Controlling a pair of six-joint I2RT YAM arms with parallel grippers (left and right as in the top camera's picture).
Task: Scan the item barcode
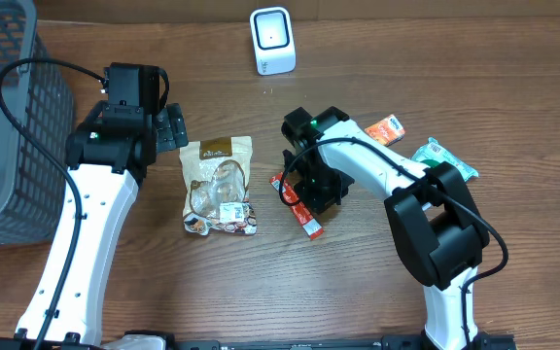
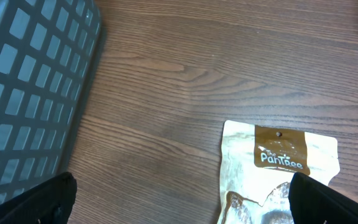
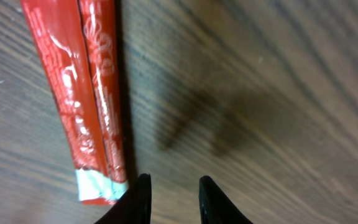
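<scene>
The right gripper (image 3: 169, 200) hangs low over the tabletop (image 3: 278, 93), its tips at the bottom edge of the wrist view. They're a little apart w/ nothing btwn them, only bare wood. The red stick packet (image 3: 86, 99), prob. the item to scan, lies flat, running from the upper left of that frame down to just left of the tips. It isn't held. Its two red strips lie side by side, and it can't be told whether that's one pack or two.

In the overhead view the packet (image 1: 297, 206) sits at ctr, partly under the right arm. The scanner (image 1: 272, 41) stands well apart at top ctr. The left gripper (image 1: 171, 128) is spread wide and empty, near the top of the snack bag (image 1: 219, 185).

The step in hand looks like getting a grip on the packet.
- Shift the tips toward the left of the wrist frame so they straddle the packet, not sit beside its end.
- Spread wider first. The present gap looks too tight for the packet's width.
- The pack is thin and flat, so go right down to the wood and pinch across the long edges, nr the middle.
- No barcode shows in any view, so keep the tips off the printed faces where poss.
- Then lift and turn the code side to the scanner's window.
</scene>
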